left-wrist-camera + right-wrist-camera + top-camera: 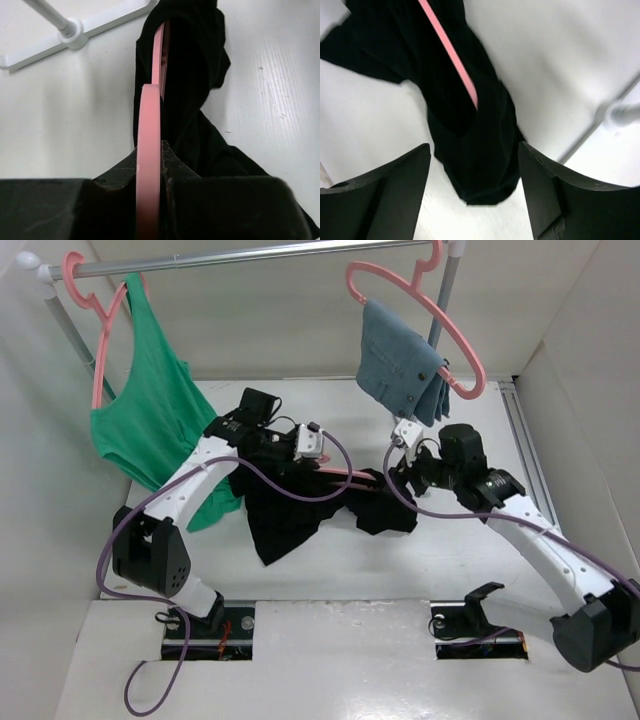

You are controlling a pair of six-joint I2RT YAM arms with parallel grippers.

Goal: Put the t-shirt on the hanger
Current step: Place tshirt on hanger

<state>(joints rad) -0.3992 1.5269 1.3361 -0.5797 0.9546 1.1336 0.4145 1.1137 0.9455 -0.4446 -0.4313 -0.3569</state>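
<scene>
As the left end effector (149, 172) is gripping the half-threaded hanger (148, 115), we are poising the open right end effector (474, 155) above its far end, next likely pinching the t-shirt (470, 150).

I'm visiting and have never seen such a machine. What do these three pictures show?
The robot's left arm and right arm stand at a white table. The wide picture looks down from above; the other two come from cameras on the wrists. The left gripper pinches a pink hanger that runs into a black t-shirt crumpled on the table. The right gripper is open above the shirt, holding nothing. Behind, a green top and a grey-blue garment hang from a rail.
</scene>
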